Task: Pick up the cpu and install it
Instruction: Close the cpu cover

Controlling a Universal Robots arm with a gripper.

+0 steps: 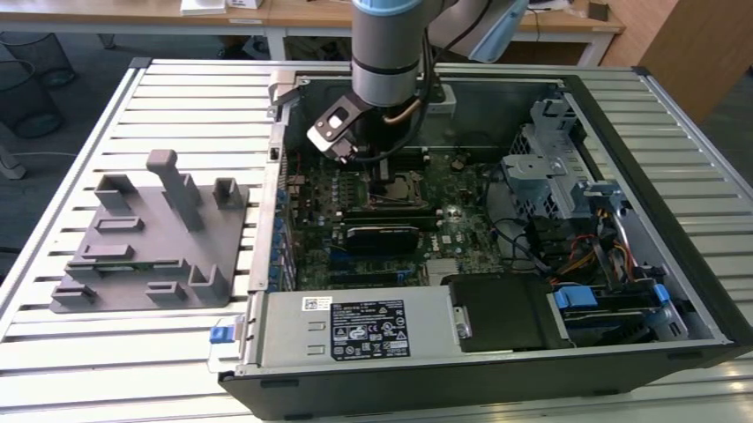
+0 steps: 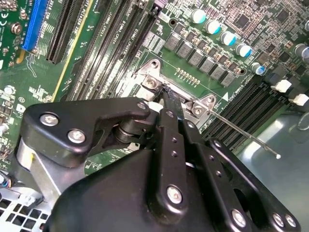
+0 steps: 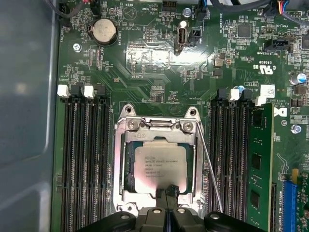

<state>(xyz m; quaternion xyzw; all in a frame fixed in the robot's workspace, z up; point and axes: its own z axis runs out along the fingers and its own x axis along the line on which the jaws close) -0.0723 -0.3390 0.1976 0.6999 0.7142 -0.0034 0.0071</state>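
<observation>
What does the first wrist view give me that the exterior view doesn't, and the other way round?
First wrist view: the cpu lying flat inside the socket frame, the gripper with fingers shut at the cpu's edge, and a thin socket lever alongside.
Exterior view: the whole computer case, the grey fixture beside it on the exterior view's left, and the arm reaching down into the case.
Both: the motherboard with the gripper over the socket.

The arm point(image 1: 386, 53) stands upright over the socket frame point(image 3: 157, 124), with its wrist pointing straight down. The gripper point(image 3: 167, 192) hangs over one edge of this frame, and its two fingers point(image 2: 169, 140) are pressed together at the tips.
</observation>
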